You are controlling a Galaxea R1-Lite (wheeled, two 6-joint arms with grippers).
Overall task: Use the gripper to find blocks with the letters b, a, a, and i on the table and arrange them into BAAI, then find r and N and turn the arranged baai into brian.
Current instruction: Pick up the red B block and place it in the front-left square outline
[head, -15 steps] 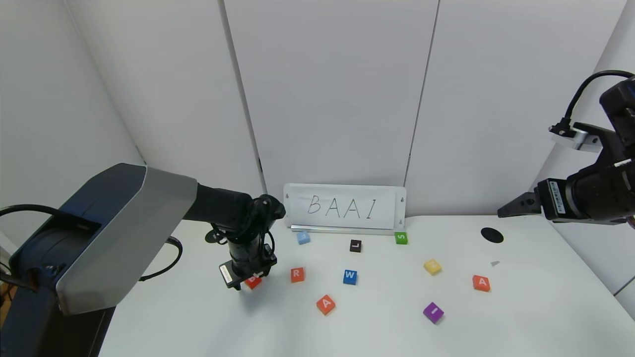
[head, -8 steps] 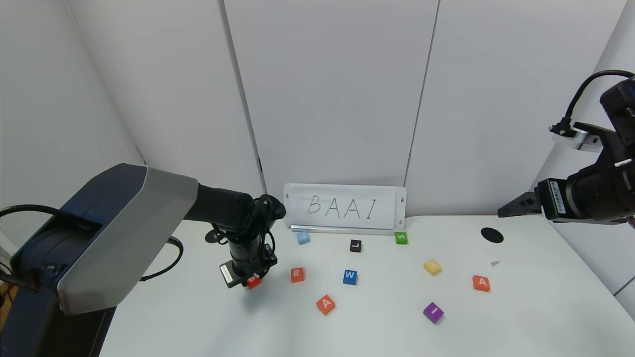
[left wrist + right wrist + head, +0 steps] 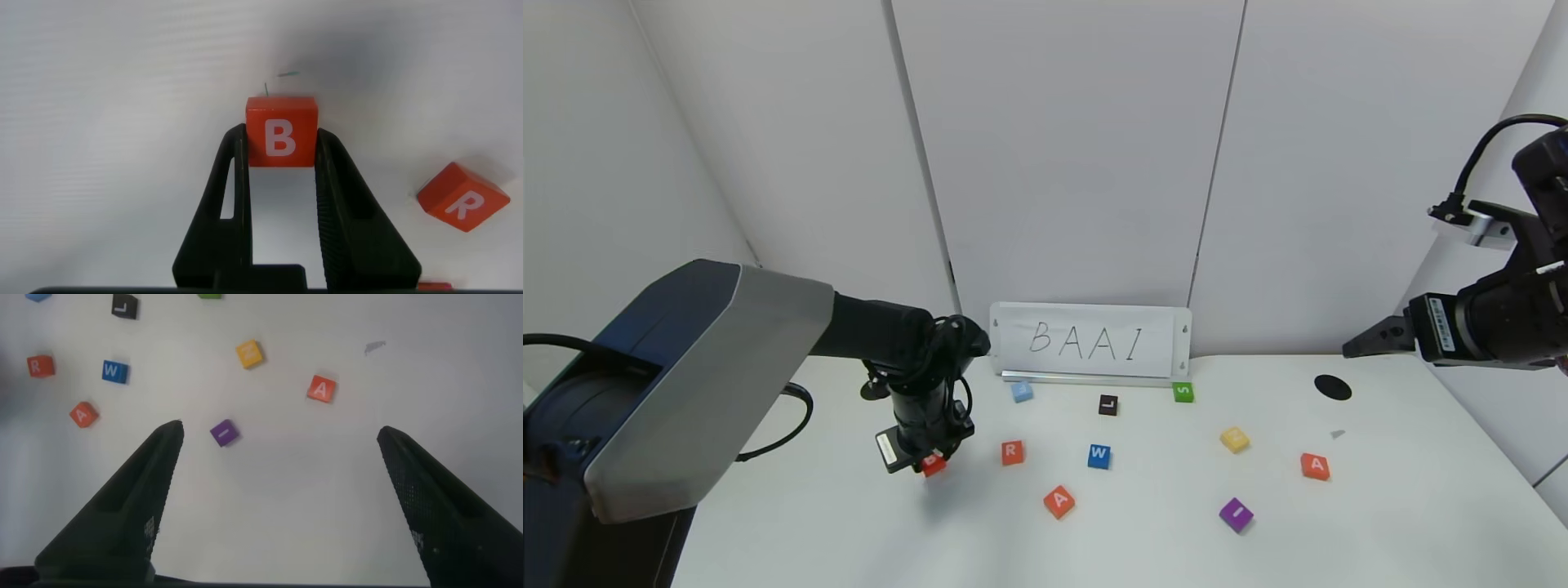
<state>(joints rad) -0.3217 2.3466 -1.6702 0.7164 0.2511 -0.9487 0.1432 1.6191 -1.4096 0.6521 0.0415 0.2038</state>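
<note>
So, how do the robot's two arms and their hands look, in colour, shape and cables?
The left arm has a big grey and dark blue shell, then a black round forearm with looped black cables. Its left hand has two black fingers with ribbed inner faces. The right arm is black, with a white label and one curved black cable. The right hand has two wide, pointed black fingers.

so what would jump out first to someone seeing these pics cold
The left gripper, shut on the orange-red B block at the table's left. Behind the scattered coloured blocks, a white sign reading BAAI stands against the back wall. The right gripper hangs open, high at the right.
</note>
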